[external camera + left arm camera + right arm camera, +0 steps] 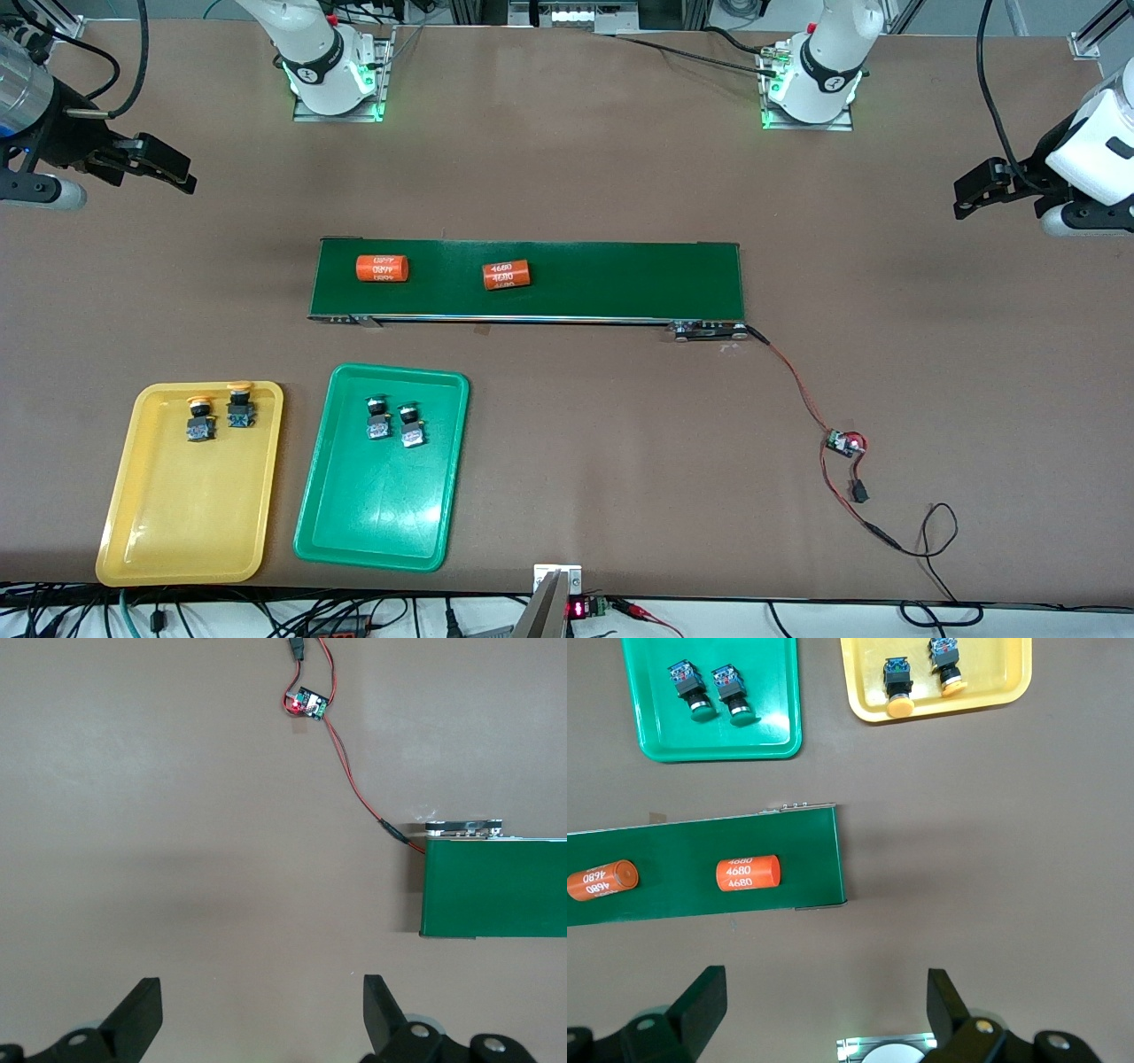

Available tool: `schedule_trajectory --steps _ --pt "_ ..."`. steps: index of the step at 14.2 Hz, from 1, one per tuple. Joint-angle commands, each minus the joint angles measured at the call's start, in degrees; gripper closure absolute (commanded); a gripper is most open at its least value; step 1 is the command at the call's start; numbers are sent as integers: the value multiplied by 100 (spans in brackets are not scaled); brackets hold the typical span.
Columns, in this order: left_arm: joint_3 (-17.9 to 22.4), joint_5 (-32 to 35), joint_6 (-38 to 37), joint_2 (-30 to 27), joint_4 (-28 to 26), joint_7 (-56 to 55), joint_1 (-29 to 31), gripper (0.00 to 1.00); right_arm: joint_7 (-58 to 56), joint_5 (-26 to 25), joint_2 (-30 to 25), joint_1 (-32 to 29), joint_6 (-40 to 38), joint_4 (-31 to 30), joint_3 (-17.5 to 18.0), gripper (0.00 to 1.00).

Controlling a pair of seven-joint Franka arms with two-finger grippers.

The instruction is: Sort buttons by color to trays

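On the matte brown table (567, 177), at 7 o'clock from the conveyor belt (620, 279), two shallow glossy plastic trays with rounded corners are set side by side. The yellow tray (177, 523) is the one toward the right arm's end; the green tray (381, 523) lies just beside it, not touching.

Two yellow-capped buttons (201, 421) (239, 408) are seen in the yellow tray, close together at its 12 o'clock end, the end nearest the belt. They have blocky black-blue bodies and mushroom caps and lie on their sides, caps toward the belt.

Two green-capped buttons (378, 418) (410, 427) are laid the same way in the green tray, at its 12 o'clock end.

The belt is a long, flat dark-green strip. Two orange cylinders (382, 268) (506, 276) with white print are lying on it, well apart, in the half toward the right arm's end.

A thin red-black wire (797, 390) is run from the belt's corner at the left arm's end, heading 5 o'clock, to a small circuit board (844, 442) with a red light.

Left gripper (970, 199) (263, 1010): held up over bare table at the left arm's end, black fingers spread wide, nothing grasped.

Right gripper (182, 177) (824, 1005): held up over bare table at the right arm's end, fingers released, nothing grasped.

Both arms are parked, waiting.
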Motion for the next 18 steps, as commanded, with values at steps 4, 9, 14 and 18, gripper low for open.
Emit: schedule_trajectory --steps 4,9,14,18 --pt "-14 58 -172 -5 127 97 5 0 -7 14 97 -5 -143 142 -21 0" --pt "-14 58 -181 -13 135 106 5 0 2 5 97 38 -143 134 -21 0" --pt "-14 58 -181 -5 135 106 5 0 37 14 185 56 -56 151 23 0" --pt "-14 58 -181 -13 135 106 5 0 -7 23 203 -6 -143 151 14 0"
